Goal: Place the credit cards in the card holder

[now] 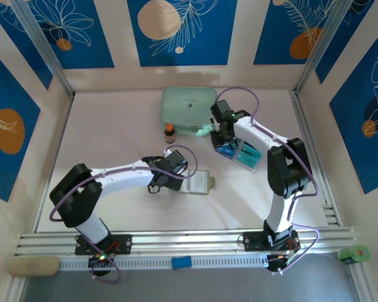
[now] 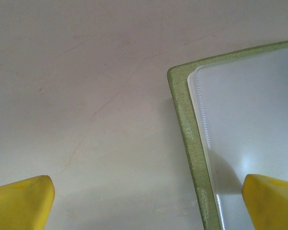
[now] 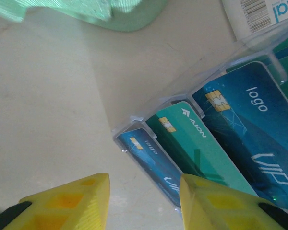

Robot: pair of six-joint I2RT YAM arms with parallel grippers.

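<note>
Table [image 1: 113,126]: a pale surface, walled by blue panels printed with white leaves, carried everything.
Left arm [image 1: 123,179]: it reached from its base at the near left edge toward the middle of the table, with the elbow bent.
Left gripper [image 2: 146,206]: it was released and grasped nothing. Its yellow fingers [image 2: 21,203] were spread wide, one tip over bare table and the other over the wallet's clear pocket.
Card holder [image 1: 200,182]: the olive-green wallet lay opened flat near the middle of the table, just right of the left wrist. The left wrist view showed its woven green border framing a clear plastic pocket.
Bottle [image 1: 169,134]: a small brown bottle with a reddish cap stood upright between the card holder and the mint case, nearer the case.
Mint case [image 1: 188,108]: the pale green case lay at the far middle of the table.
Right gripper [image 3: 144,203]: its yellow claws were apart and clamped nothing. It hung low over the end of the clear tray, one claw above bare table and the other overlapping the tray's corner.
Clear tray [image 3: 197,81]: it sat right of the mint case, well apart from the card holder.
Credit cards [image 3: 197,143]: they leaned in a row inside the tray. A blue one was at the end, a teal one next, then a darker blue one printed "logo" and "VIP".
White packet [image 3: 259,14]: it bore a barcode and blue print, and lay just beyond the tray.
Right arm [image 1: 288,173]: it rose from the near right edge and bent back toward the tray.
</note>
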